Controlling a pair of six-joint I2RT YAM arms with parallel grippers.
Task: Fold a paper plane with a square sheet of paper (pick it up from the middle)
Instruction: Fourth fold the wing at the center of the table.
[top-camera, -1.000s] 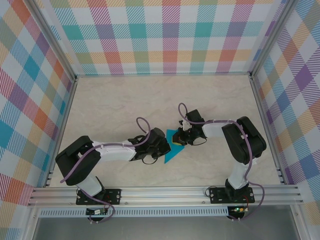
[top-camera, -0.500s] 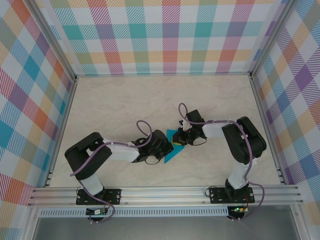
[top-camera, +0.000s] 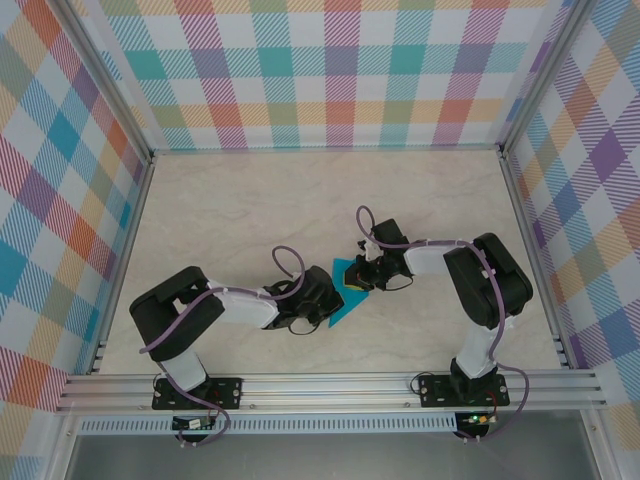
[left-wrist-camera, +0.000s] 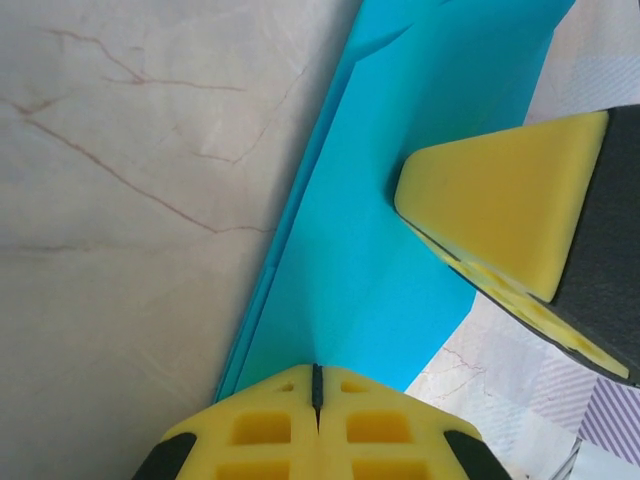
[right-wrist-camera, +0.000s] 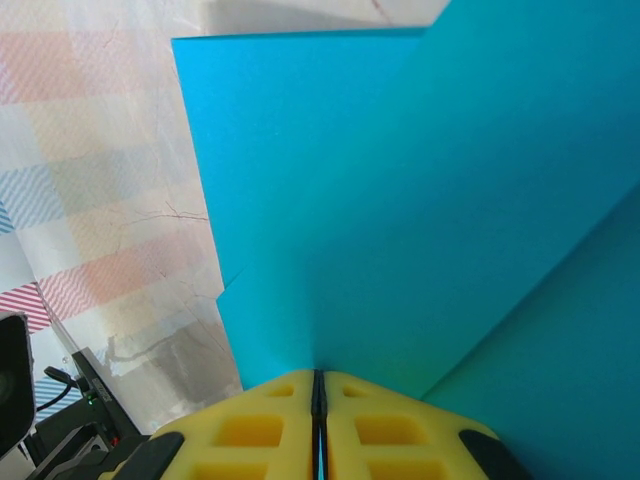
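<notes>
Left gripper (left-wrist-camera: 316, 376) sits at the bottom edge of its own wrist view. Its yellow pads are pressed tight together with only a thin dark seam between them, and the tip is right up against the teal-blue paper (left-wrist-camera: 400, 180). Is a layer caught in that seam? Can't tell from here. The paper lies on the marble-look table (left-wrist-camera: 130, 220) as a long creased band, running from the tip up to the top right of the frame. The edge of a second layer peeks out along its left side. At the right of this view is a yellow finger (left-wrist-camera: 500, 200) of the right gripper, its point planted on the paper.

Over to the right wrist view: right gripper (right-wrist-camera: 318, 380) sits bottom centre, pads slightly apart, tip touching the paper. Blue fills most of the frame here. A fold line cuts diagonally across the lower right, and there's a small step in the paper's left edge where the layers overlap.

From above, the two grippers meet nose to nose near the middle of the table. The left one comes in from the lower left and the right one from the right. The paper lies beneath and between them, with one corner showing above the fingers and a pointed piece jutting toward the lower left. Plaid walls (top-camera: 300, 80) ring the table.
</notes>
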